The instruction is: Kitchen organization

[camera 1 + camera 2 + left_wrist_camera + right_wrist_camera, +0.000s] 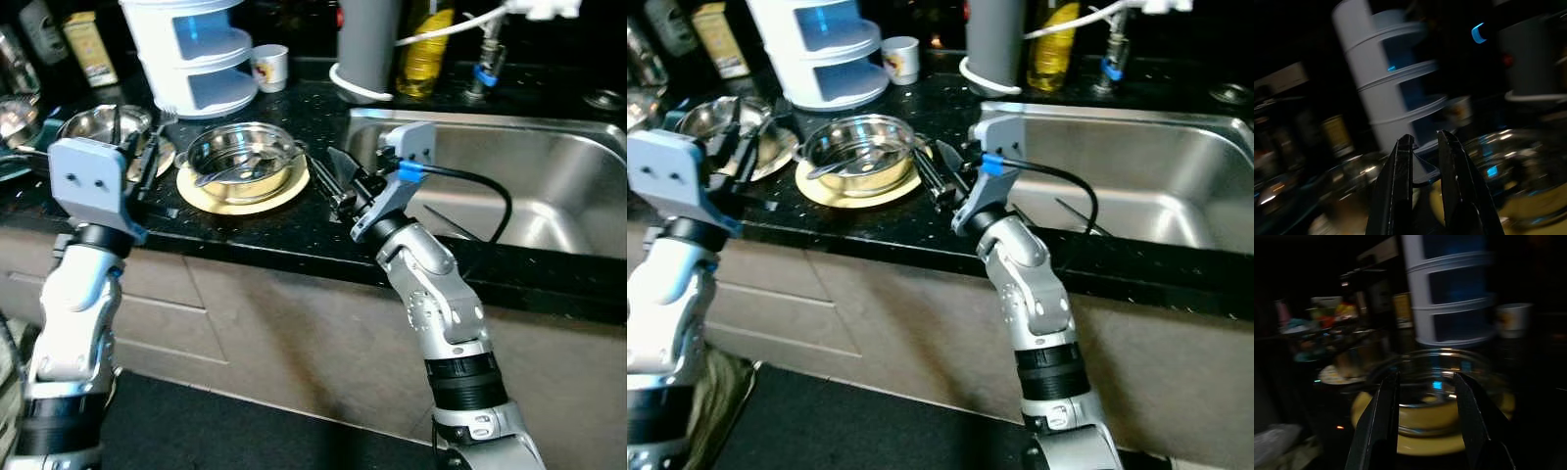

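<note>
As the steel bowl (241, 157) sits on its yellow plate (217, 199), we aim the right gripper (331, 182), jaws wide, toward it, left gripper (1425, 147) jaws narrow.

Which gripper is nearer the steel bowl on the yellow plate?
Right. The right gripper is open just beside the steel bowl on the sink side; the left gripper hangs farther off on the other side, by another steel dish.

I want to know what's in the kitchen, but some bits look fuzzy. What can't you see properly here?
- Left gripper: in the head views its own wrist block covers most of the fingers.
- Bowl on the yellow plate: glare hides what lies inside.
- White tiered container: top cut off by the picture edge.
- Cup: its print is too small to make out.
- Wrist views: dark and blurred.
</note>
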{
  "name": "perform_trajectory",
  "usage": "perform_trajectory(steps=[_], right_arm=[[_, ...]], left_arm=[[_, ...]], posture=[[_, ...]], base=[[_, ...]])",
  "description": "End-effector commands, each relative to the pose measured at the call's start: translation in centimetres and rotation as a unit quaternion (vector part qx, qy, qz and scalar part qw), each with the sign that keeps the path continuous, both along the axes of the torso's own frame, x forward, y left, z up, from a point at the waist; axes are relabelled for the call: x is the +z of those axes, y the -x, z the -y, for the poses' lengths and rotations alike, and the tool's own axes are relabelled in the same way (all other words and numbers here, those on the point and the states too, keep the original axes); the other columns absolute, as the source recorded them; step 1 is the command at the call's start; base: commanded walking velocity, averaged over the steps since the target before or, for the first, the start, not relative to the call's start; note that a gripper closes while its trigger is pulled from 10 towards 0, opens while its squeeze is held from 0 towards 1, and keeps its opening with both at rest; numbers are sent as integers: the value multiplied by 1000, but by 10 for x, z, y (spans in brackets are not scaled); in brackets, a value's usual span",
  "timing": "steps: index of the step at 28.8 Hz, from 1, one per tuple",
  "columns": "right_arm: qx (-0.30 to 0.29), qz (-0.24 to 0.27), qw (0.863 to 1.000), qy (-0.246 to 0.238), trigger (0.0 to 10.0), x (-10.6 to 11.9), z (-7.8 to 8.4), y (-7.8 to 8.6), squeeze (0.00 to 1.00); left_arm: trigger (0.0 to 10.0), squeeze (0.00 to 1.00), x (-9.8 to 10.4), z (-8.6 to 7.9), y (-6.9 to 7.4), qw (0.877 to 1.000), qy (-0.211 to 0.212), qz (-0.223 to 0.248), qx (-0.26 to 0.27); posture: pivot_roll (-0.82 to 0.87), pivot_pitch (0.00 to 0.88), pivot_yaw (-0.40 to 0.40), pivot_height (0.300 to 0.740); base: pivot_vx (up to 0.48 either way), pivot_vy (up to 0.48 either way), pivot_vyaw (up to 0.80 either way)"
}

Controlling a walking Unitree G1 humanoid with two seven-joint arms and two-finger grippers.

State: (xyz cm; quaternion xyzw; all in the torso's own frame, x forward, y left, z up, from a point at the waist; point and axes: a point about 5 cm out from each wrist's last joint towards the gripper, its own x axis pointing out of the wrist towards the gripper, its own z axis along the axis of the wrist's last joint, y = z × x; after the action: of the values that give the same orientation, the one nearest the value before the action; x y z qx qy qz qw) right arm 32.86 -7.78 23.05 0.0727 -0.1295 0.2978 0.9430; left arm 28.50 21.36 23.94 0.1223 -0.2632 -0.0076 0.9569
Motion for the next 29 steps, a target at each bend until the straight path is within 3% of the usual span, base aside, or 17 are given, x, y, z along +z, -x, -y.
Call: perform_trajectory(steps=[1, 5, 10, 15, 16, 17, 18, 19, 26, 29], right_arm=[[5, 6, 1000, 13, 10000, 0, -8, -1, 0], [3, 10, 1000, 27, 10000, 1, -10, -3, 0], [4, 15, 999, 37, 10000, 1, -10, -4, 0], [1, 33, 996, 78, 10000, 1, -16, -6, 0], [-7, 35, 995, 98, 10000, -1, -17, -8, 0], [-7, 35, 995, 98, 10000, -1, -17, -8, 0], [-14, 37, 992, 116, 10000, -2, -19, -9, 0], [-23, 40, 990, 132, 10000, -2, -19, -11, 0], [-66, 45, 984, 158, 10000, -1, -12, -19, 0], [-58, 35, 986, 154, 10000, -2, -11, -19, 0]], left_arm=[[0, 0, 2, 3, 6, 1000, 1, -2, -4], [0, 0, 9, 15, 14, 1000, -14, 5, -19], [0, 0, 12, 18, 15, 1000, -20, 9, -20], [314, 0, 22, 20, 16, 1000, -24, 15, -9], [2039, 0, 23, 20, 16, 1000, -23, 15, -6], [2039, 0, 23, 20, 16, 1000, -23, 15, -6], [9412, 0, 24, 20, 16, 1000, -23, 15, -4], [10000, 0, 25, 21, 15, 1000, -22, 15, -2], [10000, 0, 22, 27, 11, 1000, -18, 8, -8], [10000, 0, 22, 31, 10, 1000, -15, 6, -14]], posture=[[61, 0, 6, 740], [70, 0, 1, 740], [73, 0, -2, 740], [81, 0, -9, 740], [81, 0, -9, 740], [81, 0, -9, 740], [81, 0, -9, 740], [79, 0, -7, 740], [74, 0, -4, 740], [71, 0, -4, 740]], base=[[0, 0, 800], [0, 0, 800], [0, 0, 800], [0, 0, 800], [0, 0, 731], [0, 0, 731], [0, 0, 0], [0, 0, 0], [0, 0, 0], [0, 0, -258]])
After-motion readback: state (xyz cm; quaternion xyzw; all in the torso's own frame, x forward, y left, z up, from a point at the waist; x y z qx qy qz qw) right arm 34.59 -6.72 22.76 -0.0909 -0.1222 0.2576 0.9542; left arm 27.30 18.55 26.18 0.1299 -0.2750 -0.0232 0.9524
